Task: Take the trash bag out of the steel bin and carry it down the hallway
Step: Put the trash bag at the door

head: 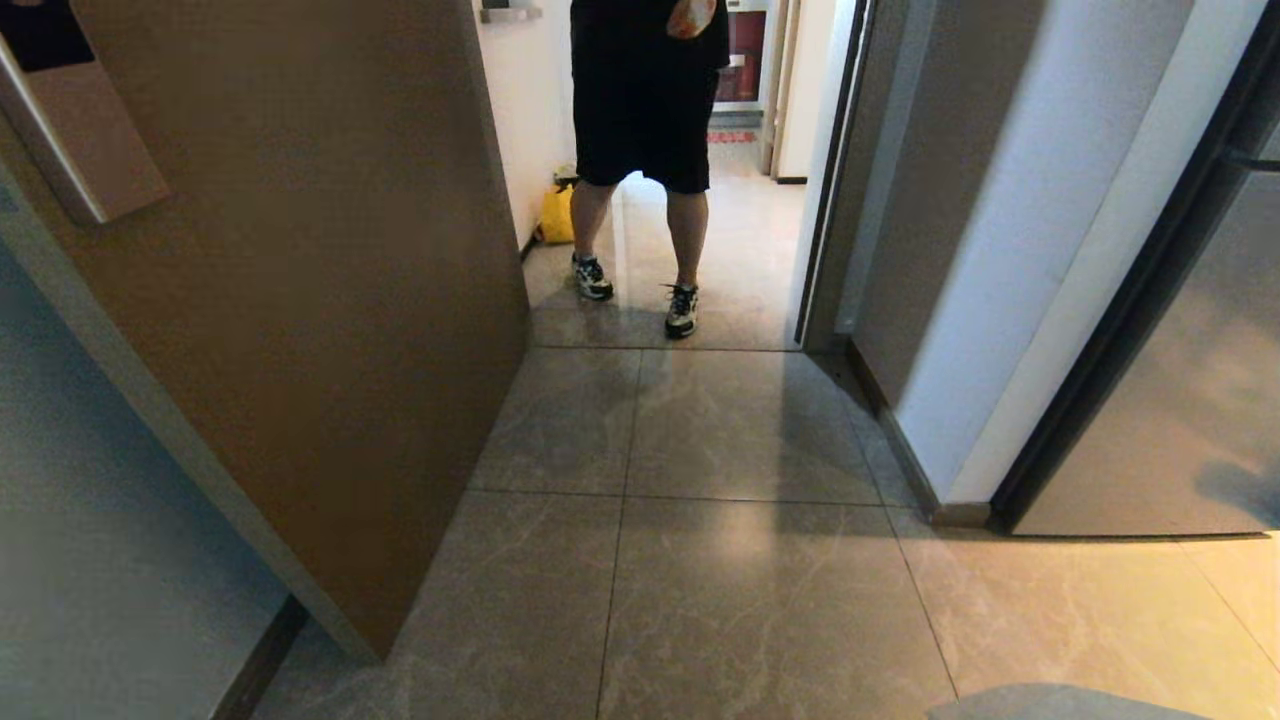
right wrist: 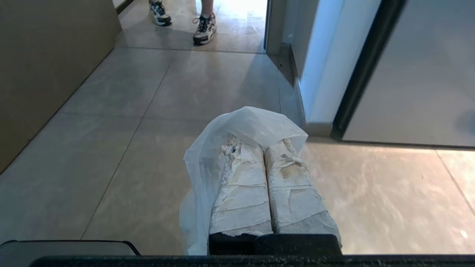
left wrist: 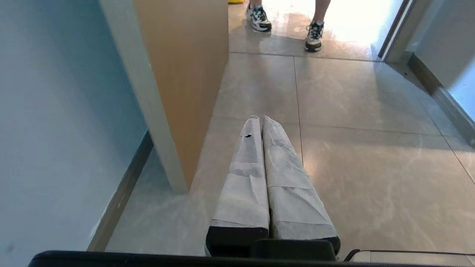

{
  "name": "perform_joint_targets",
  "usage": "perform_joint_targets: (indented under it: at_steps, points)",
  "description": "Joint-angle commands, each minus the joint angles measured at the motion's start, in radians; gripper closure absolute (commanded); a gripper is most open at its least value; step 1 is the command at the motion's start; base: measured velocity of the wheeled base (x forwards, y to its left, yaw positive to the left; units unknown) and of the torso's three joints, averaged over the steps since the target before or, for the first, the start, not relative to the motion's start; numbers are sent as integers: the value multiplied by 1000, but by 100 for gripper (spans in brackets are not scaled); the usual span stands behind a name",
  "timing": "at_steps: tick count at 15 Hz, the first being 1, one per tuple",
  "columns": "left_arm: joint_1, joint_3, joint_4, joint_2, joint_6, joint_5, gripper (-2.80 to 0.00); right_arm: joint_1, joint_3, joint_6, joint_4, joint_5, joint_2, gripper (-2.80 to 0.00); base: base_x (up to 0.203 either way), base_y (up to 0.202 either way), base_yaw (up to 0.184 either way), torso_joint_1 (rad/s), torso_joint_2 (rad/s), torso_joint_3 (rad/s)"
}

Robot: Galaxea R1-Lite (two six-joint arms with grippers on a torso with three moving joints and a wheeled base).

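Two end effectors are in view, each in its own wrist view. My right end effector (right wrist: 264, 148) has its taped fingers pressed together, pinching the thin white film of the trash bag (right wrist: 207, 159), which drapes over the fingertips and hangs down one side, above the floor (right wrist: 148, 92). My left end effector (left wrist: 261, 120) is pressed together on nothing, held over the tiles near the brown door (left wrist: 185, 74). The steel bin appears in no view, so I judge the removal done and the carry down the hallway (head: 700, 440) under way. One person (head: 640, 110) stands in the doorway ahead, two sneakers on the tiles, squarely in my path; driving on could bring contact, or force a swerve toward the door's edge or the wall corner (head: 940, 480) opposite it. One bag is held only by a fold of slippery film: a jolt could let it slide out, or the film could tear. One yellow object (head: 557, 213) sits by the wall beyond the person; what it is, I cannot tell.
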Motion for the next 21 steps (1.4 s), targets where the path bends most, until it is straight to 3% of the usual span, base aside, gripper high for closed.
perform_joint_targets:
  at_steps: [1,21]
  points:
    - [0,0,0,0,-1,0,0,0,0,-1,0,0,1,0,194,0,3,2,0,7]
    - [0,0,0,0,-1,0,0,0,0,-1,0,0,1,0,193,0,1,1,2,3]
